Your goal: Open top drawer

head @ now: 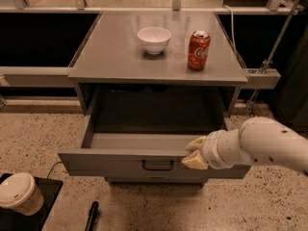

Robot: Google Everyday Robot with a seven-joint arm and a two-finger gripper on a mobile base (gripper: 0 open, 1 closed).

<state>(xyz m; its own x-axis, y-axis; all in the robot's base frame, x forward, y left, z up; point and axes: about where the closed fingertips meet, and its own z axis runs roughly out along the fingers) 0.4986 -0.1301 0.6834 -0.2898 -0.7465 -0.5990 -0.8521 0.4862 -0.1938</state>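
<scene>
- The top drawer (120, 160) is seen pulled well out of the grey metal cabinet (115, 57), in the middle of the view; its deep grey tray is laid open to view and nothing is seen inside it.
- A small black loop handle (158, 165) is set in the middle of the flat front.
- The gripper (195, 153) is placed at the top rim of the front, just to the right of the handle. Its tan fingers (196, 143) are held narrowly apart, one behind the rim and one before it, so that the rim is clasped between them.
- The white arm (269, 146) is brought in from the right edge and is laid across the drawer's right front corner.
- Below the open drawer, only a thin strip of a lower drawer (154, 180) is shown.
- On the cabinet top, a white bowl (154, 40) is set upright near the middle, and a red Coca-Cola can (198, 50) is stood to its right, apart from it.
- Grey rails (33, 76) are run out from the cabinet at both sides, with dark space behind them.
- The speckled terrazzo floor (269, 201) is spread around the cabinet.
- At the lower left, a lidded paper cup (19, 192) is stood on a black tray (48, 196); a black stick-like thing (91, 215) is laid just beside it, and a thin cable (53, 170) is run along the floor.
</scene>
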